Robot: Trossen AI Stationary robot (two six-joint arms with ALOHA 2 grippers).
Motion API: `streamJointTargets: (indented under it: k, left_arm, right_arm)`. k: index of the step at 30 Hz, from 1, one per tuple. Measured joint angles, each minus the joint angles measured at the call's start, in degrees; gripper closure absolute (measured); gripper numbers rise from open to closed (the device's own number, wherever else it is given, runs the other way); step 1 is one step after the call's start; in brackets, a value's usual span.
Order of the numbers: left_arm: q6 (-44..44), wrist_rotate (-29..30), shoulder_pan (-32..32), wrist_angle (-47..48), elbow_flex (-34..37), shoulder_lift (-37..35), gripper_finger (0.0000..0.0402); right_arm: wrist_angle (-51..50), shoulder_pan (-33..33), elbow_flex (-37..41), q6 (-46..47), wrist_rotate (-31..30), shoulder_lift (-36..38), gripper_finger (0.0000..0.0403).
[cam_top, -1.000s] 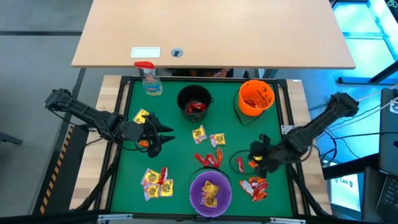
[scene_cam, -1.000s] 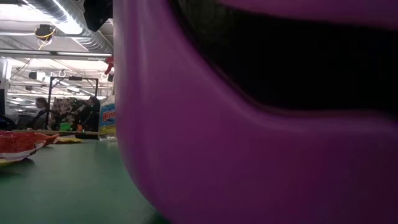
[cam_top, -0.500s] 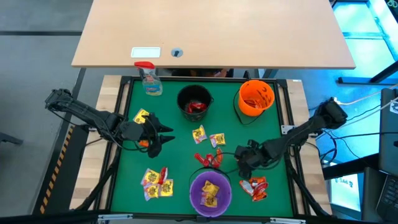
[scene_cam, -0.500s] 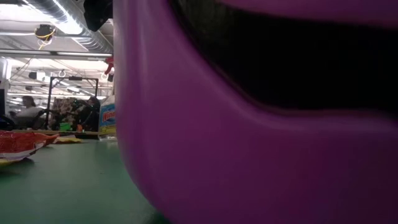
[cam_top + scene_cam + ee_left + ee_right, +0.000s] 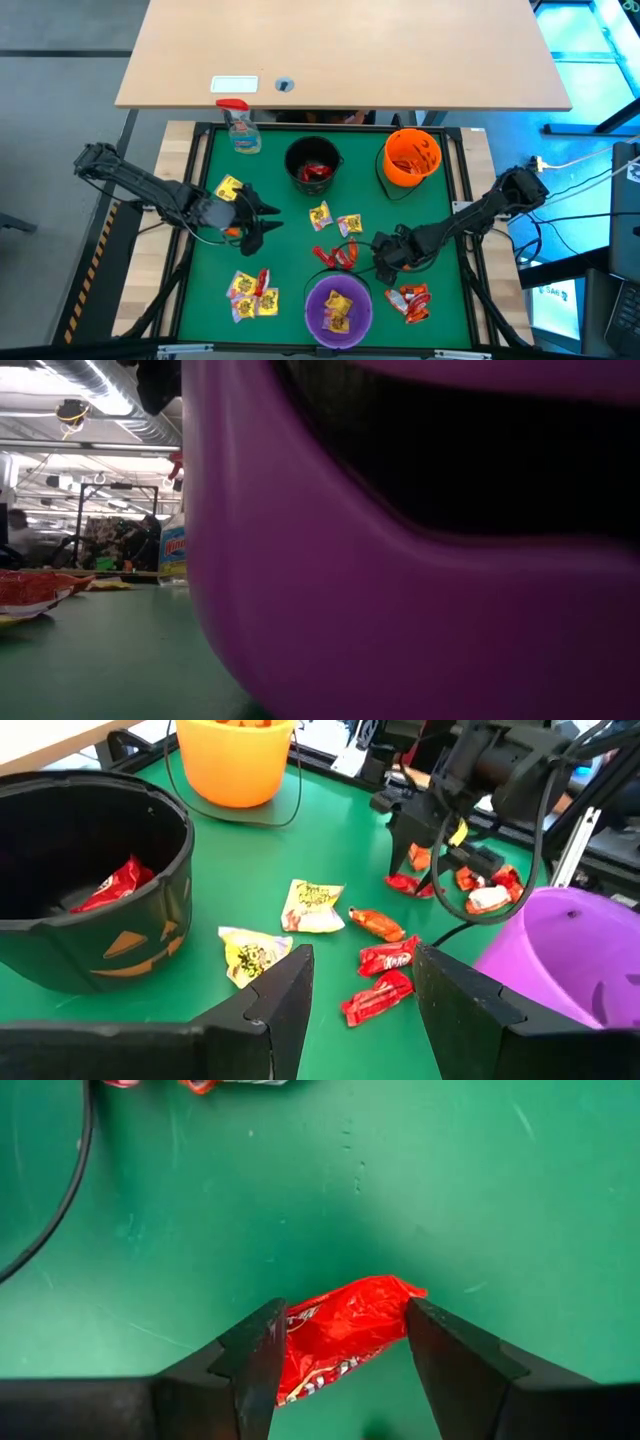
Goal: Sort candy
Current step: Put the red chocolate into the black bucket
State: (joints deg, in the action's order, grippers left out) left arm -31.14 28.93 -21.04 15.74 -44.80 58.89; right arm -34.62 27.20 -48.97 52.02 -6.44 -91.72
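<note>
Two parted fingers of the right gripper are set astride a crinkly red candy packet, ready for closing; the left gripper is held open, waiting

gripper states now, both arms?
Left gripper: open, holding nothing, above the green mat.
Right gripper: open, fingers either side of a red candy packet, not gripping it.
</note>
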Motion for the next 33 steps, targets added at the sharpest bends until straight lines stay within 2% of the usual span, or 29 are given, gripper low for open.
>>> streamJointTargets:
  k: [17, 21, 25, 33]
  left_arm:
    - [0.2, 0.1, 0.0, 0.0, 0.0, 0.4, 0.0239]
    - [0.2, 0.2, 0.0, 0.0, 0.0, 0.4, 0.0239]
    - [0.3, 0.2, 0.0, 0.0, 0.0, 0.4, 0.0239]
    - [0.3, 0.2, 0.0, 0.0, 0.0, 0.4, 0.0239]
  right_arm:
    - [-2.7, 0.1, -0.2, 0.6, 1.7, 1.0, 0.0194]
    - [-7.3, 0.2, -2.6, 0.7, 0.9, 2.4, 0.0194]
    - [-9.5, 0.2, -3.6, 3.5, -1.3, 4.5, 0.0194]
    - [-8.2, 0.2, -0.5, 7.4, 1.1, 4.5, 0.0194]
